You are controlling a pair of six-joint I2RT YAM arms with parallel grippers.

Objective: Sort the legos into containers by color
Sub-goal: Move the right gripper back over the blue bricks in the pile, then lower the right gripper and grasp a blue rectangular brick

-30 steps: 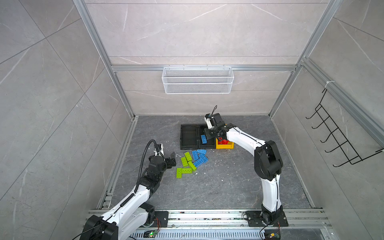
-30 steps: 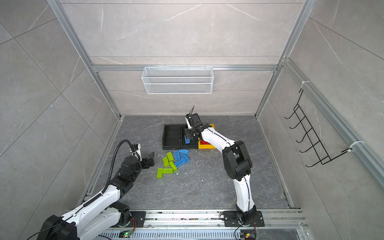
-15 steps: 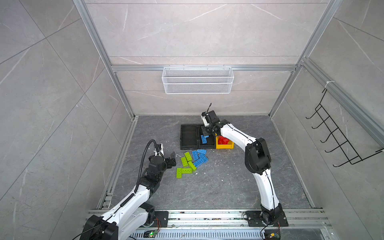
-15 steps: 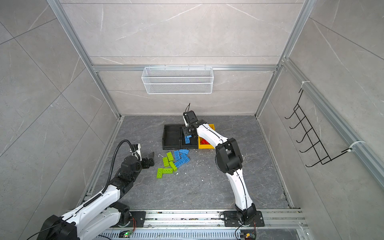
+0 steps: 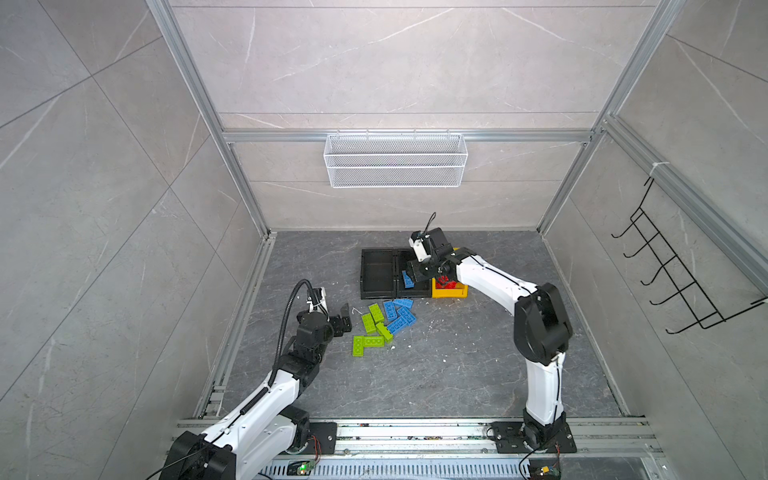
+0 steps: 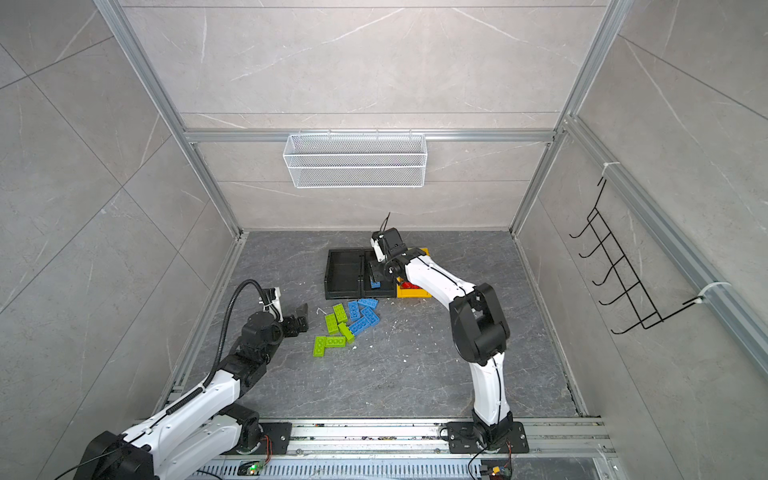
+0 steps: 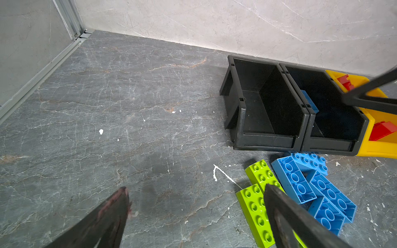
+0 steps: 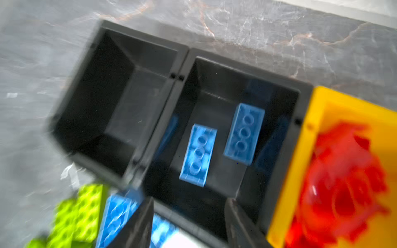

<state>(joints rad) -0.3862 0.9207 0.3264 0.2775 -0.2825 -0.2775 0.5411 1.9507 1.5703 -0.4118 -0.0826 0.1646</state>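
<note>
Both open and empty: right gripper [image 8: 190, 200] over middle bin [image 8: 249, 67], left gripper [image 7: 196, 189] by greens [image 7: 254, 211]. Pulling out might clip the bin.

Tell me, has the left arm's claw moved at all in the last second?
No. The left gripper sits where it was, the same gap from the lime green bricks, jaws wide open.

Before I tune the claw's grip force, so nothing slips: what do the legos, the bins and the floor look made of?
Legos: hard moulded plastic, smooth, slight sheen on the studs. Black bins and yellow bin: likely rigid plastic, semi-gloss, moulded rims. Floor: grey veined slab, matte; stone or stone-look tile, I cannot tell.
</note>
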